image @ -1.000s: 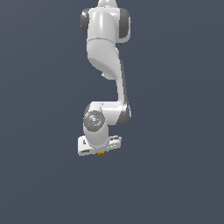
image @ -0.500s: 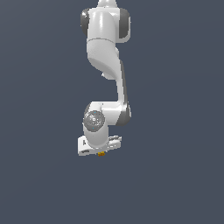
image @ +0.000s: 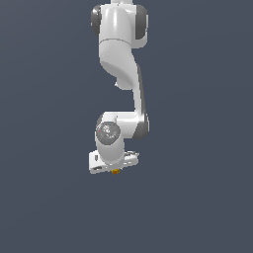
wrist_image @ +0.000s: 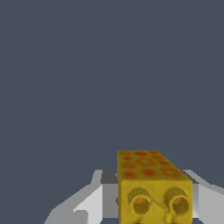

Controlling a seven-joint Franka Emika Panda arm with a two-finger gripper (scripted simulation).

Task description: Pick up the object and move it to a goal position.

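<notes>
Jaws closed on the block (wrist_image: pixel 154 188), as far as I read it: the wrist view has the yellow, red-spotted piece between the two pale fingers (wrist_image: pixel 89 203) of the gripper (image: pixel 115 171), and the exterior view shows only an orange speck at the hand's underside, about 6 o'clock from the white arm (image: pixel 121 74). My worry is slip: I cannot see how much of each side the pads cover, so a quick swing toward the goal could twist the block or shake it loose, and no goal marker is visible to steer by. No containers in either view.
</notes>
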